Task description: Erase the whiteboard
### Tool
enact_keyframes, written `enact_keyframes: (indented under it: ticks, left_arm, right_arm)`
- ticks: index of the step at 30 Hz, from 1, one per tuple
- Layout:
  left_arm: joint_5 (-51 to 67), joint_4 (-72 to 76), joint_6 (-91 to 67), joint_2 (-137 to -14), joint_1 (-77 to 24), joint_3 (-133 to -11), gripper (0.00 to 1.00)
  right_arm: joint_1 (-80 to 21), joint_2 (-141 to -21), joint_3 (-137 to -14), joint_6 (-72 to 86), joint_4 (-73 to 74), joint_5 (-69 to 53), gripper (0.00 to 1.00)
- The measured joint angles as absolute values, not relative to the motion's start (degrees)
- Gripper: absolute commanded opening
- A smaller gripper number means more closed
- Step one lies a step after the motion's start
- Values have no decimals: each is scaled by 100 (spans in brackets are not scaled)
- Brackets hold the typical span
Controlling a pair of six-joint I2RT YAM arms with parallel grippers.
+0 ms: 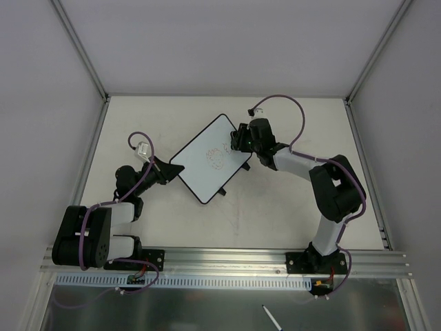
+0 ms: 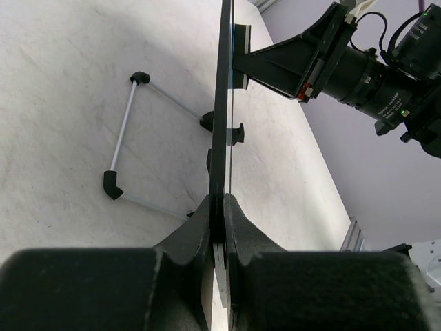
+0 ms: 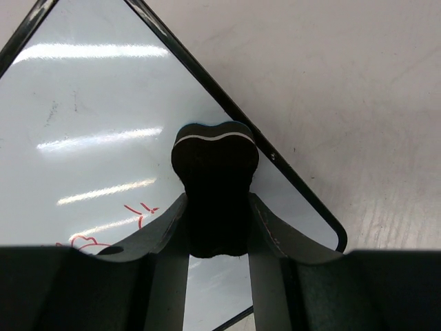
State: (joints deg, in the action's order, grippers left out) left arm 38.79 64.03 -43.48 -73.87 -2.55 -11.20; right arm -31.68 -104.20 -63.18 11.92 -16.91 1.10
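The whiteboard (image 1: 207,155) sits near the middle of the table (image 1: 289,214), turned so its corners point left, right, near and far. Two small black tabs show on its near-right edge. Faint red scribbles (image 1: 218,158) mark the right half of its white face.

The left pincer (image 1: 172,171) is closed tight on the board's left corner. In the left wrist view the thin black rim (image 2: 222,124) runs edge-on straight out from between the clamped fingers (image 2: 196,231). A wire frame (image 2: 124,127) with black end caps juts from one face of the board in that view.

The right pincer (image 1: 238,141) reaches in from the right and is closed on a small black bone-shaped eraser (image 3: 215,176), held by its waist so the rounded end sticks out past the fingers (image 3: 265,234). That end lies over the board just inside its far-right edge, close to the red marks (image 3: 141,210). From the left wrist the eraser (image 2: 239,55) looks to be touching the board's face.
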Motion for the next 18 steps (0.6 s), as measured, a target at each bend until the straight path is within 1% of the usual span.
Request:
enact_keyframes:
  ticks: [8,18]
  left_arm:
    - [3883,6412,-4346,-7387,-252,-1118,0]
    - [3883,6416,-4346,-7387,-252,-1107,0]
  right_arm:
    - [-3454,-10418,-6641,832,-1133,438,0]
    - [-4442,-10420,-7203,373,-419,314,0]
